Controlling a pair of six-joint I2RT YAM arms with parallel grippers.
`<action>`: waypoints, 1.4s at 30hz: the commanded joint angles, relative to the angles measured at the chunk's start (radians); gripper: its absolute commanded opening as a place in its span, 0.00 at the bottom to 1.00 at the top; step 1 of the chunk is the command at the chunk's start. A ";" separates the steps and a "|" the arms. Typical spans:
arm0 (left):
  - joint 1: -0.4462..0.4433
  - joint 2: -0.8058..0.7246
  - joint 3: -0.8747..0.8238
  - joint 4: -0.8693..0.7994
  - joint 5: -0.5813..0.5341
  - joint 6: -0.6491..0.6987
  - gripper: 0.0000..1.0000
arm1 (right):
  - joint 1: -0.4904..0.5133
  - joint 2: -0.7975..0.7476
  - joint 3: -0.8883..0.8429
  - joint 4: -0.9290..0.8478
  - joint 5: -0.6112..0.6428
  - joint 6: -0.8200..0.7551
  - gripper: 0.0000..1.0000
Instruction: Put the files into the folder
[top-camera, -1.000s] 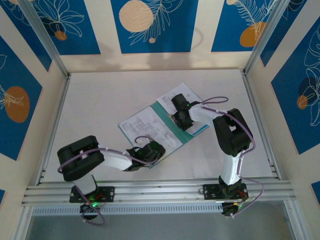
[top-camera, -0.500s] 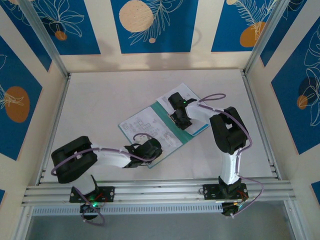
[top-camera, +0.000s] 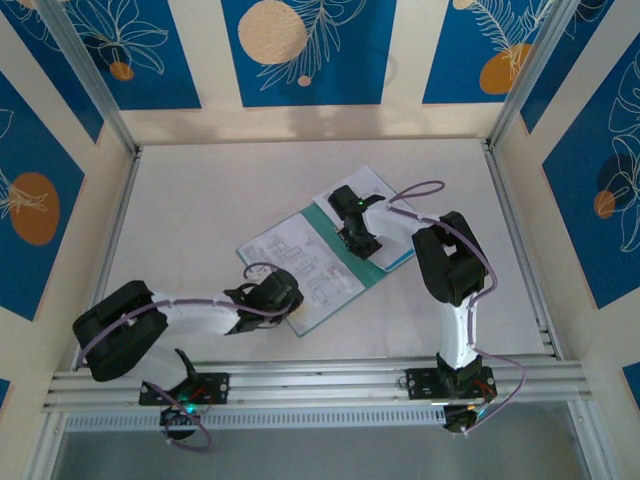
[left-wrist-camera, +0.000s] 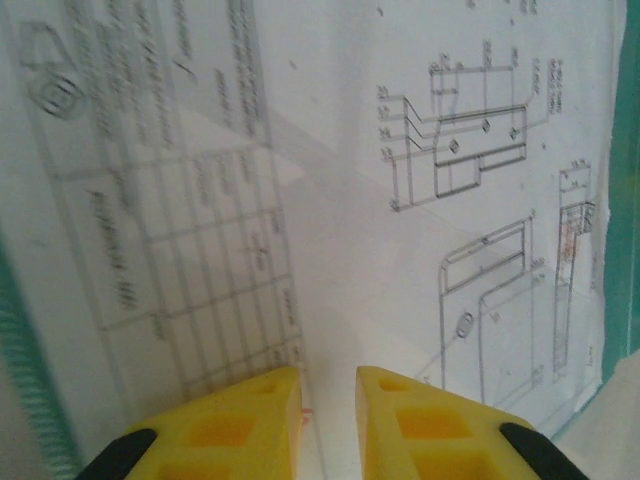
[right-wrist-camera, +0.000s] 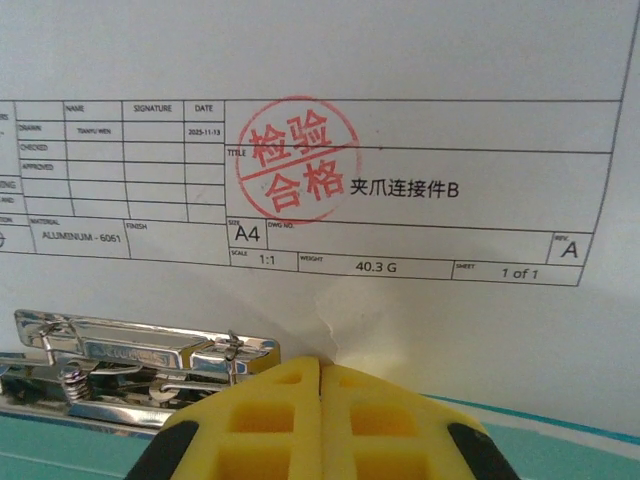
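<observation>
The teal-green folder (top-camera: 323, 310) lies open in the middle of the table with white printed files (top-camera: 300, 255) spread over it. A sky-blue sheet's edge shows under the right white sheet. My left gripper (top-camera: 288, 296) rests low over the near left sheet. In the left wrist view its yellow fingertips (left-wrist-camera: 328, 385) stand slightly apart, open, above a sheet of line drawings (left-wrist-camera: 460, 170). My right gripper (top-camera: 358, 242) is at the folder's spine. In the right wrist view it (right-wrist-camera: 321, 365) is shut on the puckered edge of a stamped sheet (right-wrist-camera: 400, 190), beside the metal clip (right-wrist-camera: 130, 350).
Teal folder edge (right-wrist-camera: 570, 450) shows under the right fingers and along the right side (left-wrist-camera: 625, 200) of the left wrist view. Another white sheet (top-camera: 365, 185) sticks out at the folder's far corner. Aluminium rails (top-camera: 320, 380) run along the near table edge.
The left arm has swung leftward and its gripper slid left across the near sheet. The right gripper stayed in place at the spine.
</observation>
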 joint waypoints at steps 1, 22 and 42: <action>0.025 -0.041 -0.018 -0.098 0.013 0.055 0.22 | -0.014 0.334 -0.146 -0.171 -0.040 -0.027 0.00; 0.104 0.156 -0.005 0.086 0.160 0.121 0.24 | -0.002 0.362 -0.093 -0.157 -0.129 -0.136 0.00; 0.103 0.015 0.074 -0.085 0.131 0.185 0.25 | -0.043 0.401 -0.067 -0.158 -0.204 -0.190 0.00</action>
